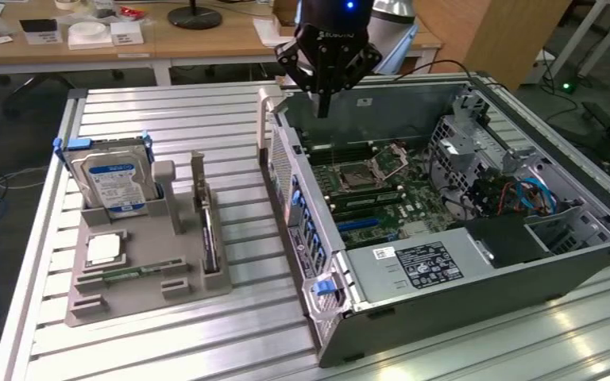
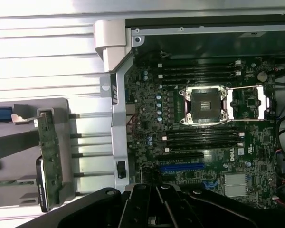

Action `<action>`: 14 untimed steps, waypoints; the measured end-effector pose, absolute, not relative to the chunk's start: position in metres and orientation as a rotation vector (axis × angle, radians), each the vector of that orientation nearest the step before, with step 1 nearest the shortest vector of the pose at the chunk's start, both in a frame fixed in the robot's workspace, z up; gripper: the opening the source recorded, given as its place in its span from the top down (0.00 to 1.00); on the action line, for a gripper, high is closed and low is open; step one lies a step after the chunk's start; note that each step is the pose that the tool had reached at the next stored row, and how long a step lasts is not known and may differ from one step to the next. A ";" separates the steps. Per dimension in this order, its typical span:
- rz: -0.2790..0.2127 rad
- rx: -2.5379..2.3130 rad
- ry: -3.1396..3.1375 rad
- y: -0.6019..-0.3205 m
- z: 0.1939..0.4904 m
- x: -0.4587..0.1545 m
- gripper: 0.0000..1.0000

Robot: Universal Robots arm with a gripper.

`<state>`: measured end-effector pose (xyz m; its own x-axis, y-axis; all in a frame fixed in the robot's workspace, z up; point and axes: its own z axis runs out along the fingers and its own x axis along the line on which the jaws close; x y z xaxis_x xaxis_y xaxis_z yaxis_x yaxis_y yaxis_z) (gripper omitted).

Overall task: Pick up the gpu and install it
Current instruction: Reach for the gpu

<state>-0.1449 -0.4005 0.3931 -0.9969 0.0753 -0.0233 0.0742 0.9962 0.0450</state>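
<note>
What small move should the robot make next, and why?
Probably sideways toward the exterior view's left, to above the grey plastic holder. The gripper hangs over the open grey computer case, while the gpu, a thin dark circuit card, stands upright and untouched in that holder, apart from the case.

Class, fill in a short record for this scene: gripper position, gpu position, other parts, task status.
gripper position: gripper above the open computer case
gpu position: gpu on edge in the grey holder, beside the case, apart from the gripper
other parts: hard drive upright in the same holder
task status: gpu not yet picked up
</note>
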 end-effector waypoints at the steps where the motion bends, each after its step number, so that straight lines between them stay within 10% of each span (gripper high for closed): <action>1: 0.069 0.117 3.114 -0.401 0.393 -0.146 0.89; 14: 0.069 0.117 3.114 -0.402 0.393 -0.160 0.89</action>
